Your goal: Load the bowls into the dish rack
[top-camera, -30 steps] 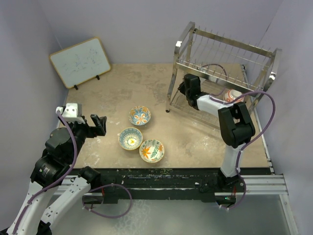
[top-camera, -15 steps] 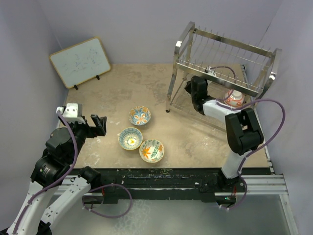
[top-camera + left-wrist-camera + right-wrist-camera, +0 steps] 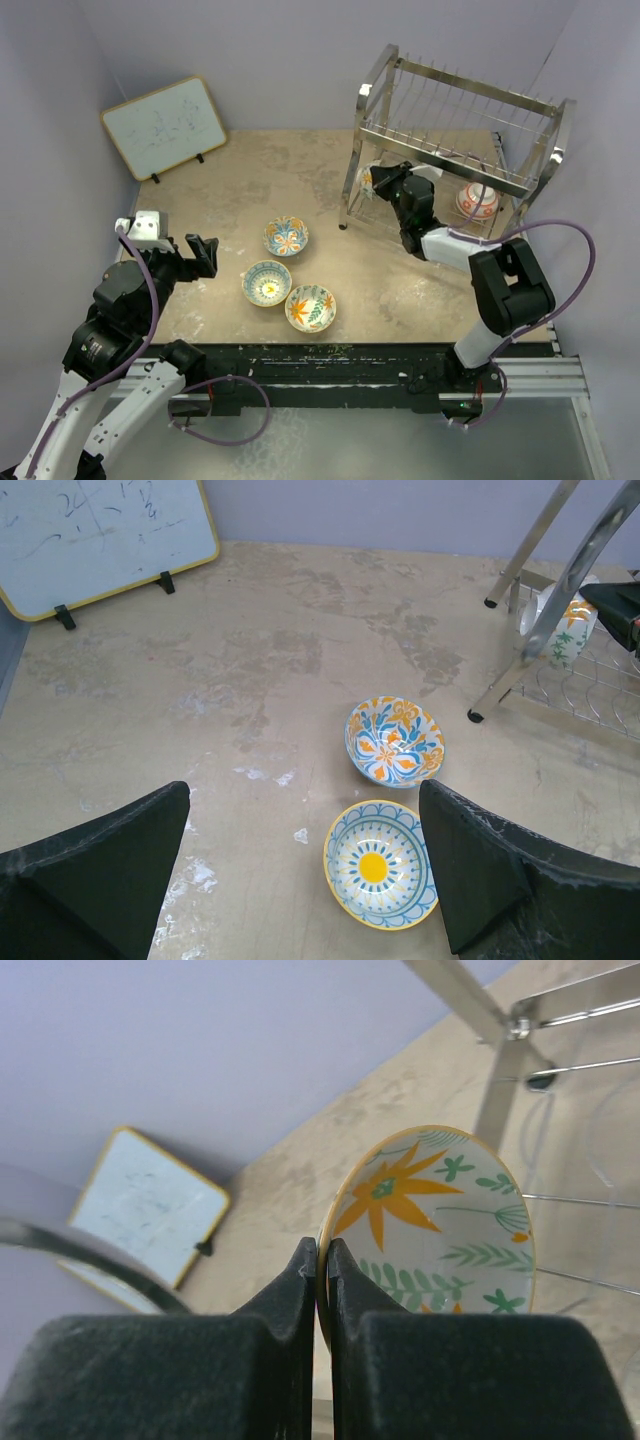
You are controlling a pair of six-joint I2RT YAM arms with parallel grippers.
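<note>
Lilac walls, and below them a mottled beige tabletop [image 3: 280,170]. Toward the back right, a tall two-tier chrome wire dish rack [image 3: 455,125], with one red-orange ceramic bowl [image 3: 478,202] already in its lower tier. Held on edge at the rack's left end by the right gripper [image 3: 322,1260]: a small cream bowl painted with an orange flower and green leaves [image 3: 430,1230], clamped by its rim between the two black fingers [image 3: 200,1360], painted face off to one side of them. Resting on the lower wires or not: impossible to tell. Likely trouble from here: knocking a chrome leg or snagging a wire, twisting so thin a rim grip and dropping the bowl. Left gripper [image 3: 303,810] spread wide and empty, near three more floral bowls [image 3: 275,280] out on the tabletop.
</note>
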